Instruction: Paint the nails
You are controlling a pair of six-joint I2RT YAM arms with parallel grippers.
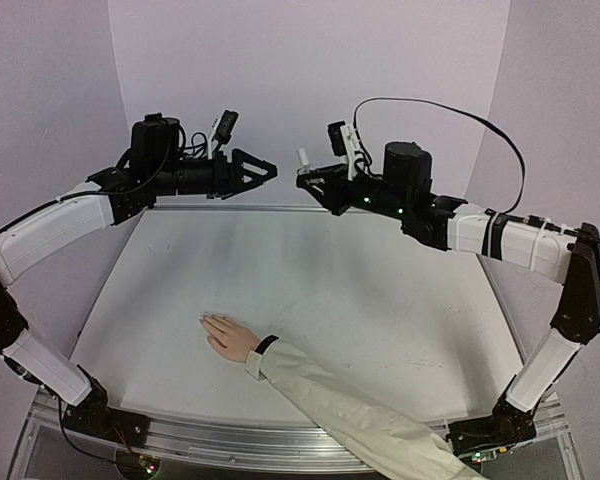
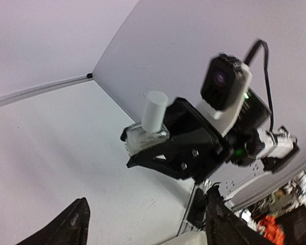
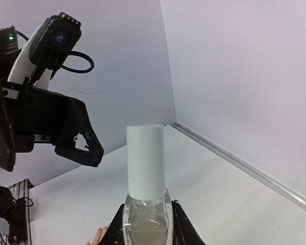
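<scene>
A small glass polish bottle point(image 3: 145, 227), its white cap point(image 3: 145, 158) on, stands upright, clamped between the fingers of the right gripper point(image 3: 149, 219) high above the far side of the table point(image 1: 380, 280). Facing it and just apart, the left gripper point(image 1: 263, 168) hangs with jaws spread and nothing in them. Well below, toward the near edge, a hand point(image 1: 230, 337) in a cream sleeve point(image 1: 350, 410) lies flat, palm down. Its nails point(image 1: 206, 320) point left and are too small to show any colour. By this showing, the job has barely begun. The bottle is not yet opened, no gripper is near the hand, and all the painting appears left to do.
</scene>
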